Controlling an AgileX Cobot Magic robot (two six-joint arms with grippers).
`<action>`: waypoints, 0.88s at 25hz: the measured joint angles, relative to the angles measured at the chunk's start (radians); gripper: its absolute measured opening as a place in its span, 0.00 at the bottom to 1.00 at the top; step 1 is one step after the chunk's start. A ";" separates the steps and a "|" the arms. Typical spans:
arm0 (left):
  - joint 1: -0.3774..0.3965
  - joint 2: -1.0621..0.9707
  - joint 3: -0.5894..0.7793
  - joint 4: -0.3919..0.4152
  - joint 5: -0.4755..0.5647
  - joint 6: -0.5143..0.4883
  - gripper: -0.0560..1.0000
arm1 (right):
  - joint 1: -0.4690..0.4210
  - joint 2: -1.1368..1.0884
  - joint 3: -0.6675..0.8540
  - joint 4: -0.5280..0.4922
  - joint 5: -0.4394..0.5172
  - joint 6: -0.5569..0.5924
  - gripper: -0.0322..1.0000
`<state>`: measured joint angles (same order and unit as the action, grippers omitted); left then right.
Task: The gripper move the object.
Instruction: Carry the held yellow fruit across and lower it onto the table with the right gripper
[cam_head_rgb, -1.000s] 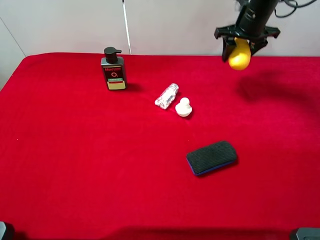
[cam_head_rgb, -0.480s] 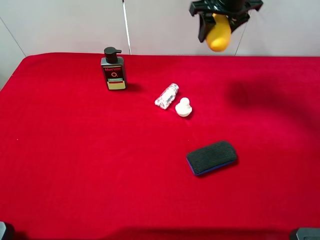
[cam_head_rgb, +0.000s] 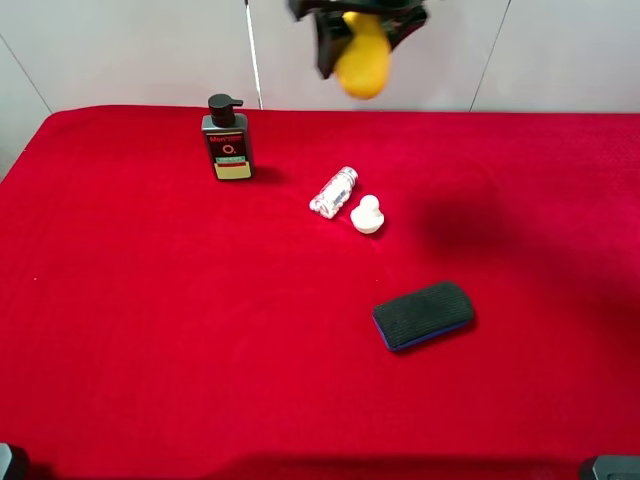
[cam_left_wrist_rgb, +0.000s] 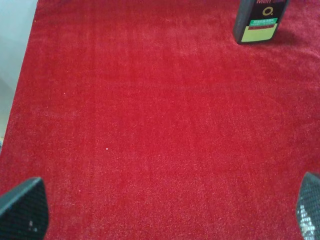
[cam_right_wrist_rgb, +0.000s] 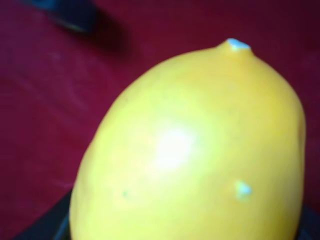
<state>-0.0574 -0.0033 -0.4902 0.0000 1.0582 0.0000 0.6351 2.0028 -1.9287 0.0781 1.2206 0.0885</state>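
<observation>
Up at the far edge of the exterior high view, the black claw-like right gripper hangs well above the red cloth-covered table, its dark prongs clenched around the smooth, glossy yellow oval object, which is off the cloth and held in the air with its long axis roughly upright. The right wrist view is almost filled by that yellow object, with a bright highlight on its skin and a small pale tip at one end; only red cloth and a blurred dark shape that cannot be identified show behind it. On the table, a dark pump bottle with a pale label stands upright near the back left. Near the middle, a small clear ribbed bottle lies on its side, with a small white duck figure just beside it. A black eraser block with a blue edge lies nearer the front, well apart from both. The left gripper is spread wide and grasps nothing, its two dark textured fingertips at the outer corners of the left wrist view, over bare red cloth, with the pump bottle beyond.
</observation>
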 joint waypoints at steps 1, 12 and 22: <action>0.000 0.000 0.000 0.000 0.000 0.000 0.99 | 0.027 0.000 0.000 0.000 0.000 0.009 0.47; 0.000 0.000 0.000 0.000 0.000 0.000 0.99 | 0.319 0.000 0.000 0.002 0.000 0.051 0.47; 0.000 0.000 0.000 0.000 0.000 0.000 0.99 | 0.406 -0.005 0.017 -0.052 -0.001 0.150 0.47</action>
<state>-0.0574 -0.0033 -0.4902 0.0000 1.0582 0.0000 1.0415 1.9975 -1.9116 0.0262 1.2193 0.2384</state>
